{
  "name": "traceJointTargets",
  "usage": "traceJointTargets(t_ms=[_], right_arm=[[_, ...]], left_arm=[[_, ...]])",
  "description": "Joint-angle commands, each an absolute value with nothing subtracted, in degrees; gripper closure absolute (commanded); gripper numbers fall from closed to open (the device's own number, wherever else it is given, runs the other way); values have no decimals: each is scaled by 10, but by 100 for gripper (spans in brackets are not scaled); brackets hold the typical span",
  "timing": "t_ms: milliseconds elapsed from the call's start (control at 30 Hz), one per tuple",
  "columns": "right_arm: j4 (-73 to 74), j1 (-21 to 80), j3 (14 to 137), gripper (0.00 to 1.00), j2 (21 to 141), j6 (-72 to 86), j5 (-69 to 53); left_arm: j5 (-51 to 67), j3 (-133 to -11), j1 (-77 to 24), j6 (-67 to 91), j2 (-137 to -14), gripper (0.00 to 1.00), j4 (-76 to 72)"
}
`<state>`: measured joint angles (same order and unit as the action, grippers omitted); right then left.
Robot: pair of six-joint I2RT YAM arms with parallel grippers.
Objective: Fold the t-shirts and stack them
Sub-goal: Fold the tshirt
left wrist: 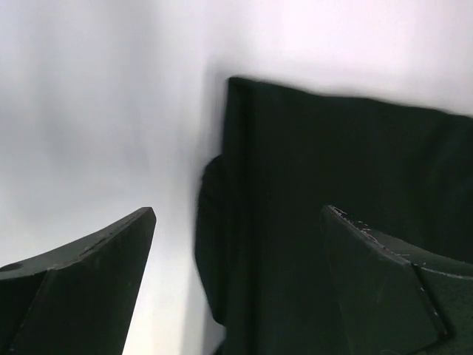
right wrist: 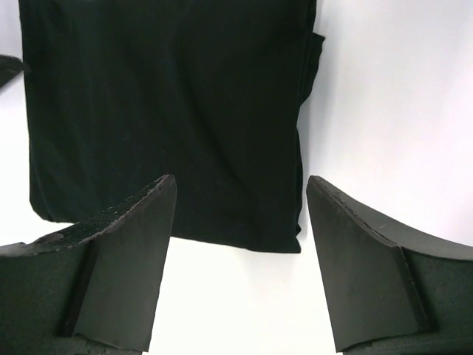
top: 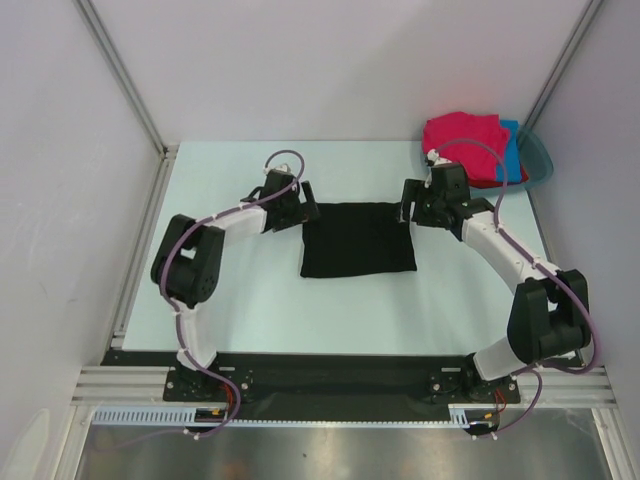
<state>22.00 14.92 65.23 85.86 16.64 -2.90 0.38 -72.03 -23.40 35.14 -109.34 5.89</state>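
Plain black t-shirt (top: 358,240), magenta-pink t-shirt (top: 462,135), bright blue t-shirt (top: 512,145), teal basin (top: 541,158), pale mint table (top: 250,300)

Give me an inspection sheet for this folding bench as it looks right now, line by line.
Surface: pale table, flat.
Job's things: black shirt folded flat mid-table; pink shirt and blue shirt piled at the far right corner.
Clutter: teal basin under that pile; nothing else seen.
Claws: left claw and right claw open, empty, at the black shirt's far corners.
Cables: purple cables looped near both claws.
Surroundings: white walls, metal frame posts.
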Motion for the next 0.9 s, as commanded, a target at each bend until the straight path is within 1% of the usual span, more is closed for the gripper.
traceJointTargets(t_ms=[0, 133, 333, 533, 633, 700, 867], right_arm=[[207, 149, 680, 24, 874, 147, -16], [217, 149, 697, 24, 905, 144, -13], [214, 147, 700, 24, 918, 142, -18], [215, 148, 700, 24, 924, 143, -18], [215, 147, 696, 24, 922, 145, -18], [214, 147, 693, 24, 918, 146, -17], [228, 151, 701, 24, 908, 146, -2]], left_arm=[[52, -757, -225, 371, -1122, 0, 69], [72, -770, -224, 379, -1158, 0, 64], [114, -789, -222, 391, -1182, 0, 47], [172, -793, -223, 416, -1200, 7, 11], [175, -787, -223, 420, -1193, 9, -15], [140, -787, -222, 405, -1180, 10, -4], [6, -784, -223, 344, -1083, 5, 81]])
